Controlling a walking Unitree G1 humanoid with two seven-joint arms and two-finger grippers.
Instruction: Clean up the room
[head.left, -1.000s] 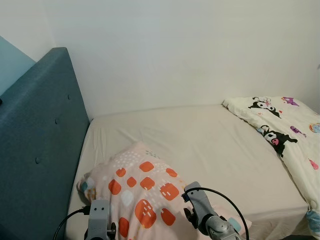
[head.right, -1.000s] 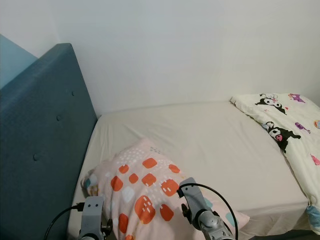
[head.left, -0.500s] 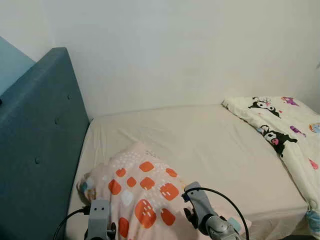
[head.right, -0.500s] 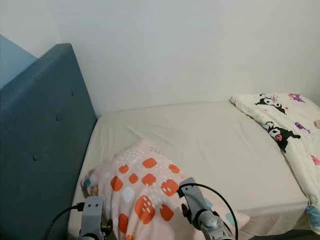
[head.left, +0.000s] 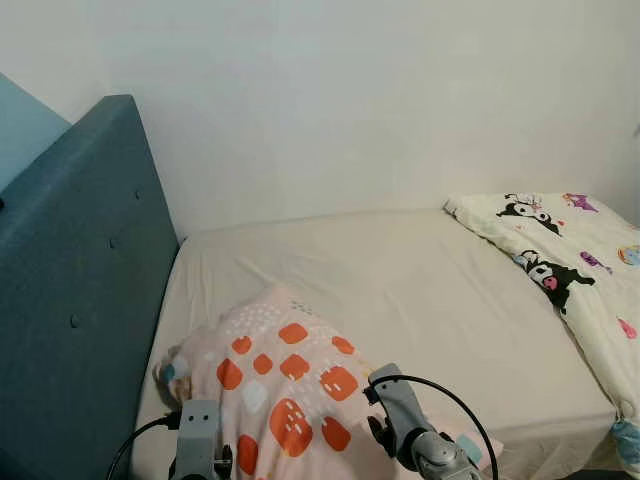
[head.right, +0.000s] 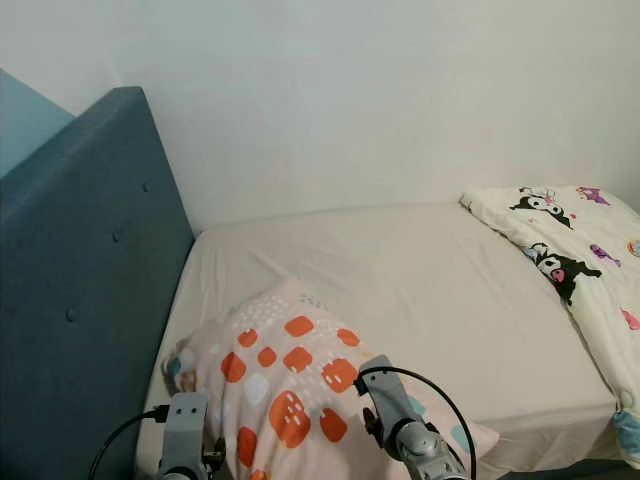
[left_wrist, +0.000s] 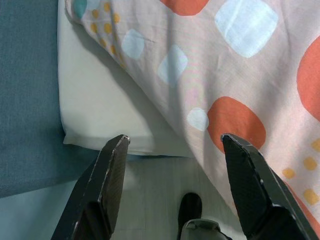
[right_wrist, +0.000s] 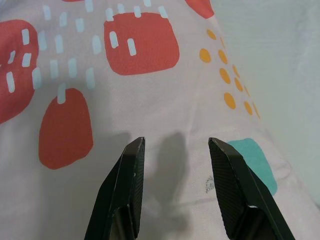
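Hovering both spread grippers, left (left_wrist: 172, 145) and right (right_wrist: 175, 145), over the pillow (head.left: 290, 375); nothing shifted in 1 second, grasp pending.

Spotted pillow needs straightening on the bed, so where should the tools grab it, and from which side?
Probably the near edge of the pillow, which overhangs the mattress toward the robot. Left tool and right tool are both open over that end; the soft cover should pinch easily from above.

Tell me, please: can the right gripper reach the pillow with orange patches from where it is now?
Probably yes. The right gripper hangs open just above the pillow, its fingers' shadow falling on the fabric, and nothing lies between them.
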